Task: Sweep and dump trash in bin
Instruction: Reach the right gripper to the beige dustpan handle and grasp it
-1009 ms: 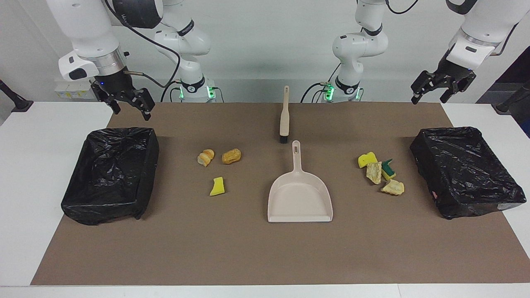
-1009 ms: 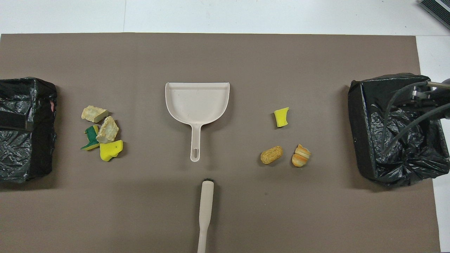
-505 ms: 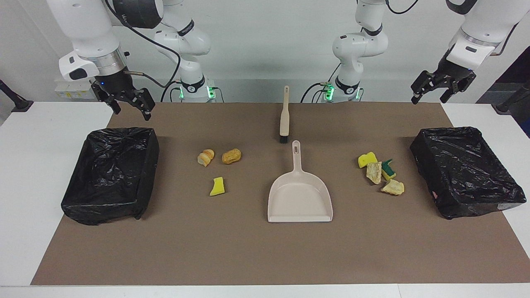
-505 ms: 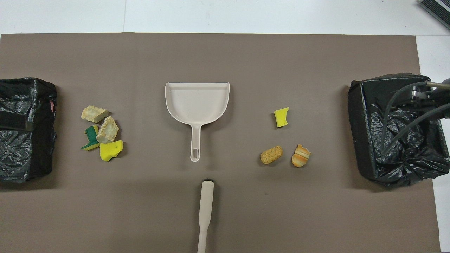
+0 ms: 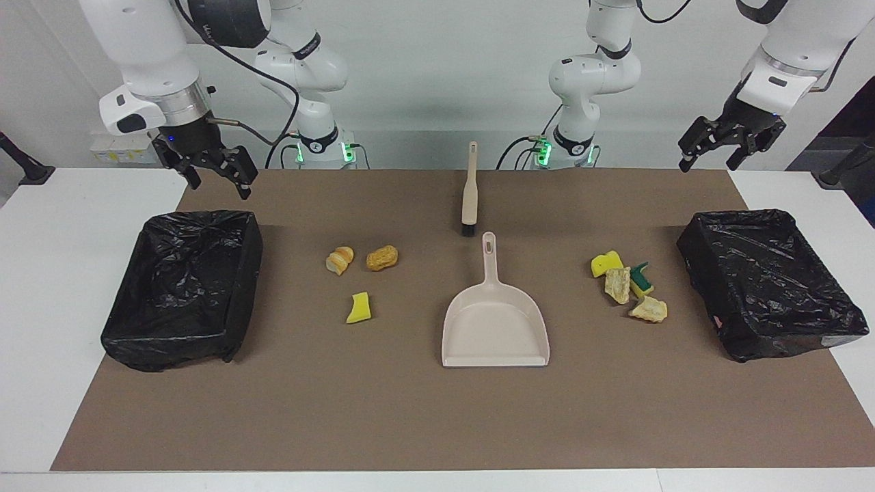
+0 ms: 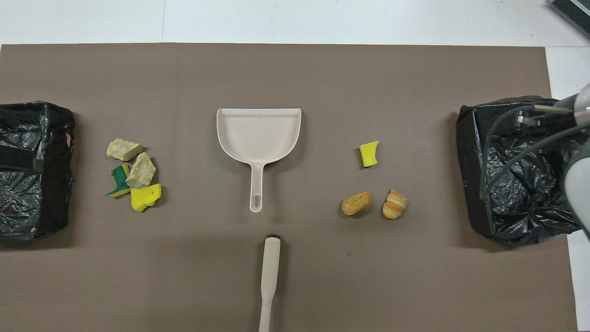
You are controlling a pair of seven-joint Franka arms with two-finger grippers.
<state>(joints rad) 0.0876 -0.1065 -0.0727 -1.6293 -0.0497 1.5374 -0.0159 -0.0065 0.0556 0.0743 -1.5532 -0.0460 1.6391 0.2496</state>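
Hovering wide open, right arm creeping in, nothing swept yet

The right fingers (image 5: 240,182) are spread as wide as they go and hold nothing. They hang in the air over the rim of the black-lined bin (image 5: 198,216) at the right arm's end of the surface. Over the last second this wrist has drifted a little; in the overhead view more of its forearm and cable now covers that bin. The left fingers (image 5: 686,161) are just as wide apart and just as empty. They have hardly stirred, and they hang above the second bin (image 5: 738,216), where the left arm waits.

Nothing on the surface has moved, so I judge the small shift to be the start of a reach and not yet any work on the task.

Inward from the right fingers, past the bin under them, lies half of the trash (image 5: 382,257): two bread-like lumps and a yellow sponge piece (image 5: 359,307), well apart from each other. Midway between the two sets of fingers lie the brush (image 5: 469,191) and the dustpan (image 5: 495,335), both untouched. Near the left fingers' bin sits a tight cluster of sponge scraps (image 5: 618,283).

Both wrists point steeply down with the forearms held high.
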